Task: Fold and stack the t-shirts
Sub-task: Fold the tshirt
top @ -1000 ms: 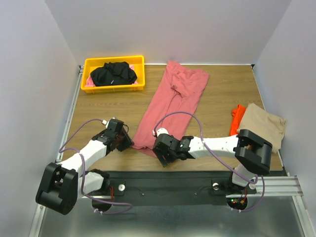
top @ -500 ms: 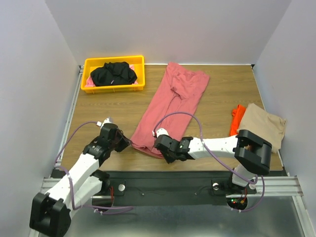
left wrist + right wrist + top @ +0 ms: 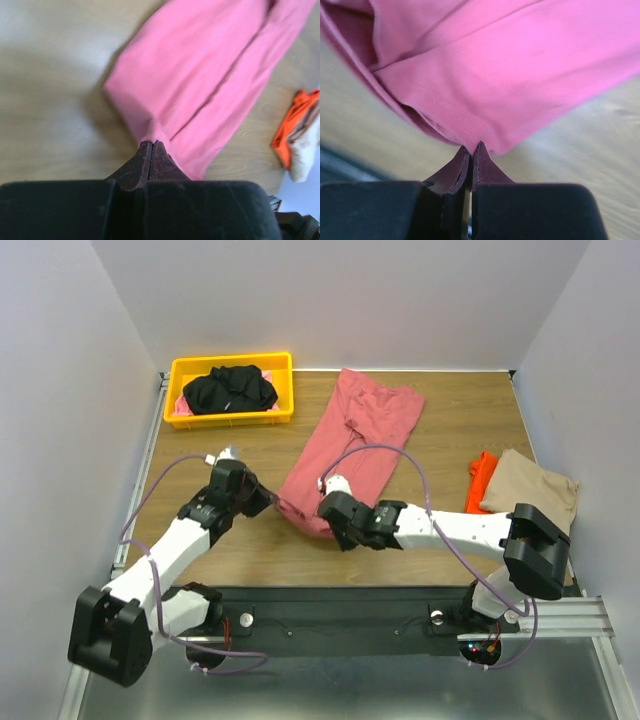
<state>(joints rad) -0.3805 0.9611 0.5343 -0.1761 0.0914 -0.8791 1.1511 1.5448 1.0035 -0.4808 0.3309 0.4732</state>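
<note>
The dusty-red t-shirt (image 3: 355, 435) lies folded lengthwise, running from the far middle of the table toward the near edge. My left gripper (image 3: 268, 502) is shut on its near left hem corner, and in the left wrist view the pink cloth (image 3: 200, 75) bunches at the closed tips (image 3: 151, 143). My right gripper (image 3: 336, 531) is shut on the near right hem corner, where the hem (image 3: 495, 65) hangs folded over above the tips (image 3: 471, 146). A black t-shirt (image 3: 228, 388) sits in the yellow bin (image 3: 283, 390). A tan t-shirt (image 3: 532, 495) lies folded at the right edge.
An orange cloth (image 3: 482, 475) lies against the tan t-shirt's left side and also shows in the left wrist view as an orange cloth (image 3: 292, 125). The yellow bin stands at the far left corner. Grey walls close in the table on three sides.
Both grippers went from open to shut on the red t-shirt's near hem. They have carried the hem up and away from the near edge.
</note>
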